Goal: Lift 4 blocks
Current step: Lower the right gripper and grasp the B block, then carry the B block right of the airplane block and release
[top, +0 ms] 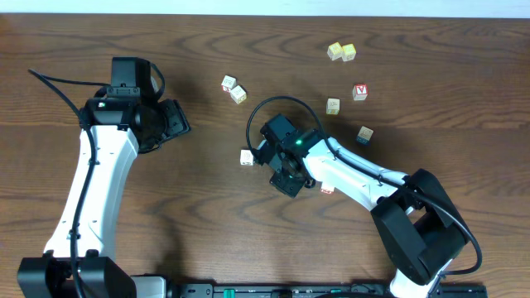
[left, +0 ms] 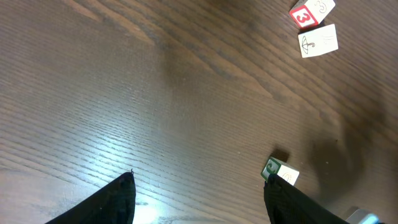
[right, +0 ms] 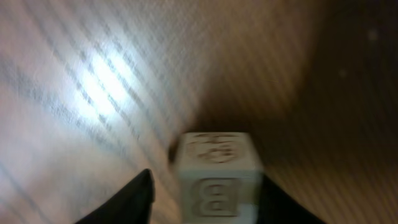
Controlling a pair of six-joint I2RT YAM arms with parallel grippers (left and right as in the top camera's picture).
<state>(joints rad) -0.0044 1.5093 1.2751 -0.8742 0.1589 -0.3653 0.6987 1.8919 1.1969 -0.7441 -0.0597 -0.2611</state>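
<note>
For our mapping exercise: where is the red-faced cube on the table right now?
In the overhead view the red-faced cube lies on the robot's right side, just right of a pale yellow cube and nearer the robot than the two yellow cubes.

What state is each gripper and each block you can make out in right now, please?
Left gripper: open, empty.
Right gripper: fingers flank a cream block; grip unclear.
Red-faced block: loose on the table.
Pale yellow blocks: side by side, loose.
</note>
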